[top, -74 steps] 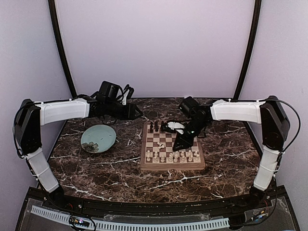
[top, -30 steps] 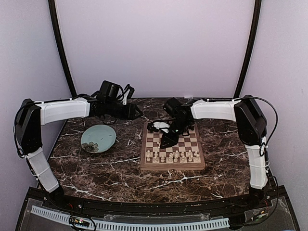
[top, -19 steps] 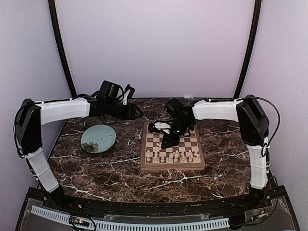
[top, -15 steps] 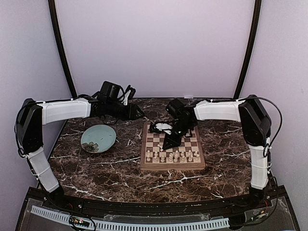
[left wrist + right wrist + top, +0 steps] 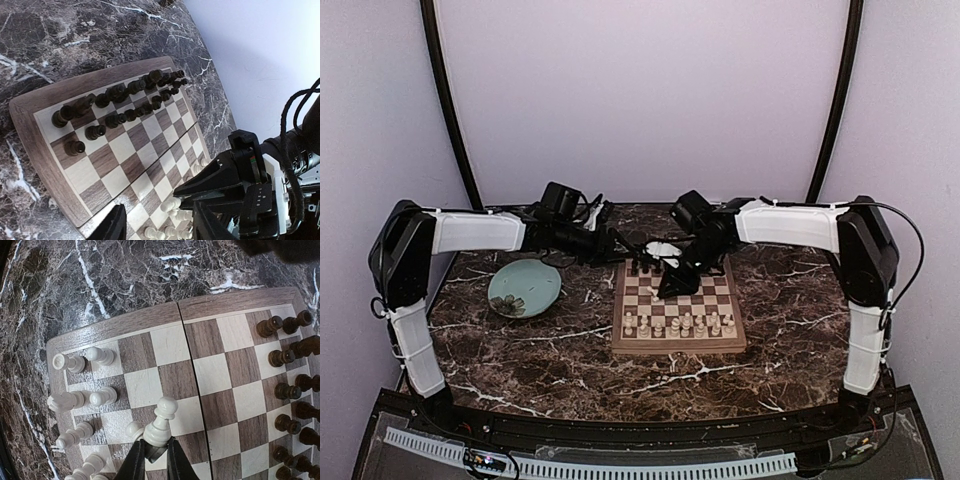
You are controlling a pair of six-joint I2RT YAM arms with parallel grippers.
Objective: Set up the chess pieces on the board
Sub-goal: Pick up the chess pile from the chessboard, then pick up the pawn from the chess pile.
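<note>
**Cream-white piece in transfer.** A cream-white piece (image 5: 160, 425) is clamped by its base between the fingers (image 5: 134, 462) of the right end effector (image 5: 154, 456). Its rounded head points away from the fingertips, over the middle squares of the board (image 5: 117, 324). Whether it touches a square cannot be told. In the right wrist view, the other white pieces (image 5: 75, 401) stand in two rows to the left of this end effector. The dark pieces (image 5: 289, 390) stand along the opposite edge, to its right. The left end effector (image 5: 157, 227) hovers released and empty near the board's corner on the dark side, jaws about half open. The board rests on the marbled surface (image 5: 520, 340). A pale-teal plate (image 5: 542, 280) lies to the left of the left end effector.
</note>
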